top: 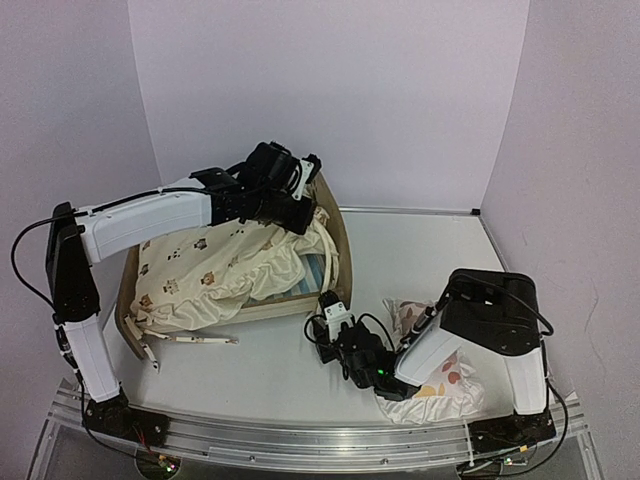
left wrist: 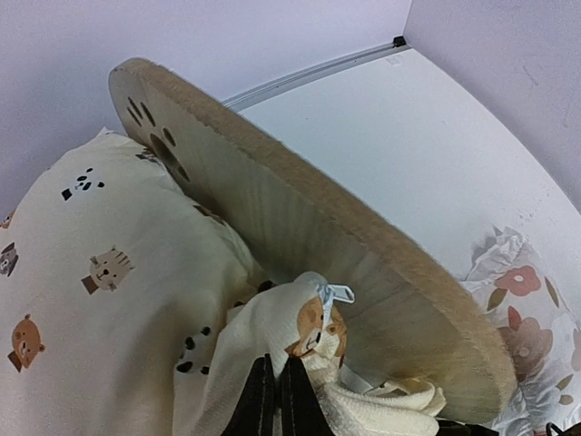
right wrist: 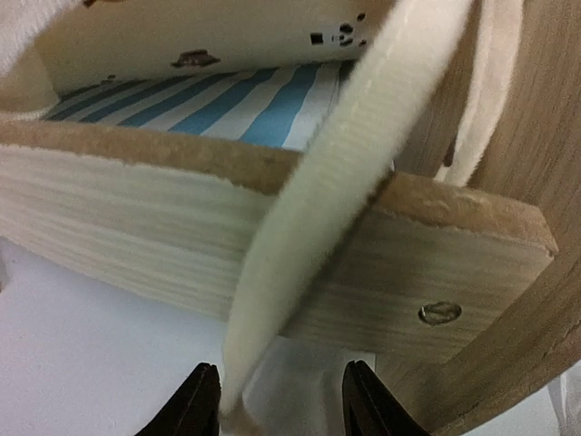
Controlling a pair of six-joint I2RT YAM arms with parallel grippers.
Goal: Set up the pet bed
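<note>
One bed [top: 343, 262] is set on the tabletop's [top: 420, 260] left, one cushion [top: 200, 270] in it, one pillow [top: 455, 385] right. The left pincer [left wrist: 277, 374] is clamped on the cushion; the right pincer [right wrist: 280, 404] is half apart at the rail [right wrist: 118, 227], whose screw [right wrist: 439, 312] is shown by that wrist view alone
</note>
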